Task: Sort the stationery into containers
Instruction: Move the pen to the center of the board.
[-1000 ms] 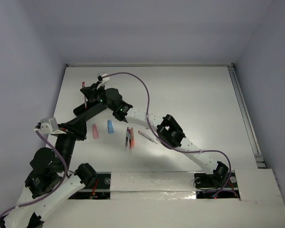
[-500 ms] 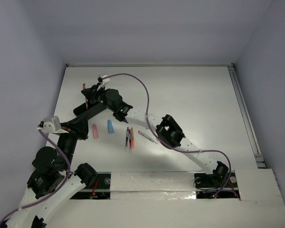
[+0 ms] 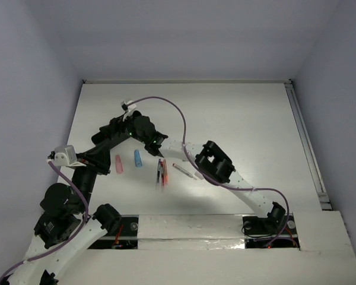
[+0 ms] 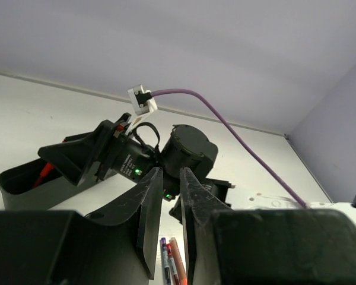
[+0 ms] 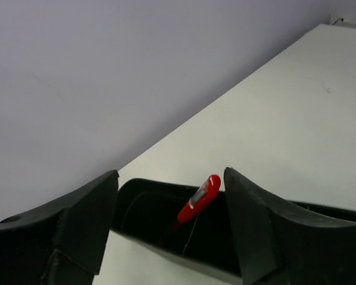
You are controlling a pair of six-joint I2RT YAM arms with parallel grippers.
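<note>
Now that our right gripper (image 5: 169, 228) has sprung wide, releasing the red pen (image 5: 196, 199) into the black box (image 5: 148, 222) at ten o'clock, our left gripper (image 4: 166, 228) hangs nearly closed and empty, with more pens (image 3: 162, 170) left to sort on the tabletop (image 3: 243, 119).

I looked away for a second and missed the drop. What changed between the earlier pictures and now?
The right gripper opened and let go of the red pen, which now leans inside the black box; the gripper also dropped lower over the box. The left gripper stayed narrowly closed, and the pink piece, blue piece and loose pens on the table did not move.
</note>
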